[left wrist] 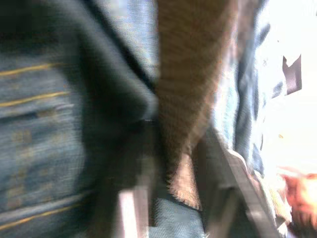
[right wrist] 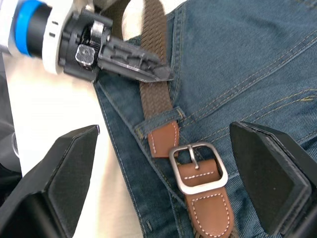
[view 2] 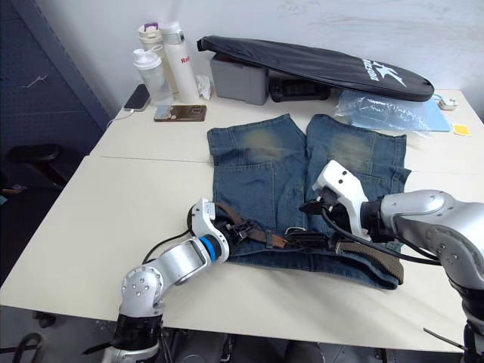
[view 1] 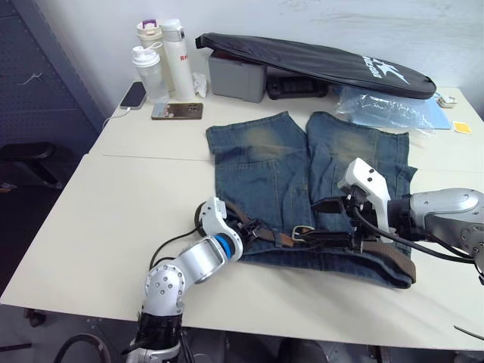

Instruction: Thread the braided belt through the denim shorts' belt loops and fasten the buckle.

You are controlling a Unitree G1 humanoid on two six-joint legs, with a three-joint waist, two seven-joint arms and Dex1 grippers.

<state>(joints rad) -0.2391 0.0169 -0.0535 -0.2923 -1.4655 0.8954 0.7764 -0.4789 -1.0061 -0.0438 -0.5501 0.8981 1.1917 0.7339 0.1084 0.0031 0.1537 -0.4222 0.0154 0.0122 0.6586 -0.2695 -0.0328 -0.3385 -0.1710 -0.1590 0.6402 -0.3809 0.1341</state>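
The denim shorts (view 1: 265, 166) lie flat on the cream table (view 1: 113, 212), waistband toward me. The braided belt (view 1: 393, 257) runs along the waistband. In the right wrist view its reddish-brown tip (right wrist: 163, 141) pokes out from under a belt loop (right wrist: 158, 118), next to the silver buckle (right wrist: 198, 168). My left gripper (view 1: 253, 229) rests at the waistband's left end, slightly open around the belt strap (left wrist: 185, 99). Above the buckle (view 1: 304, 232) my right gripper (right wrist: 164, 127) hovers open, with one finger on each side of it.
A long black zipped bag (view 1: 318, 64) lies on a grey box (view 1: 236, 76) at the back. Bottles (view 1: 170, 64) and two phones (view 1: 134, 94) (view 1: 178, 111) stand at the back left. A plastic bag (view 1: 386, 110) lies at the back right.
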